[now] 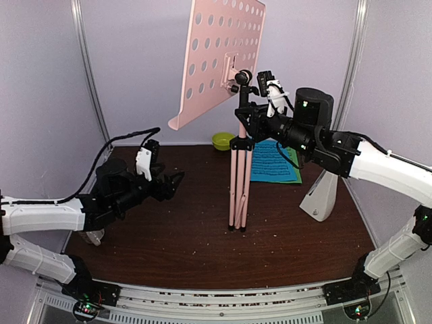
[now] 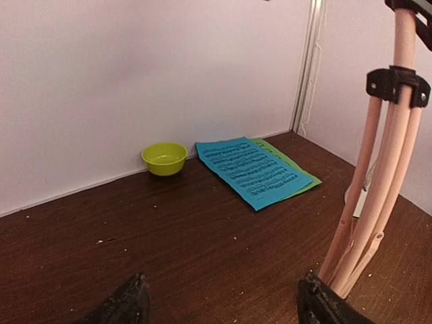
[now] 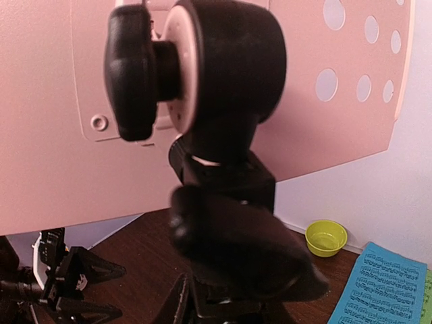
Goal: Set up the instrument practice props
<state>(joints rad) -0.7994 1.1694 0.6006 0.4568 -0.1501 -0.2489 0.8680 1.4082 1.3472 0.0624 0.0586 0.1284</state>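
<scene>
Evidently the pink music stand (image 1: 236, 185) stands mid-table with its legs (image 2: 368, 202) bunched together, so it probably depends on the right gripper (image 1: 246, 116). That gripper looks clamped on the shaft just under the tilt joint, though the blurred wrist view hides the contact. The left gripper (image 1: 174, 183) hangs wide open and empty beside the legs. Spreading them well calls for a firm, vertical hold above while the left draws one leg outward low down, clear of the blue sheet (image 1: 270, 160) and metronome (image 1: 320, 196).

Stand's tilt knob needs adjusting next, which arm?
Right, likely: the right gripper sits beside the tilt knob on the pink music stand; the left gripper hangs open, well above the table.
</scene>
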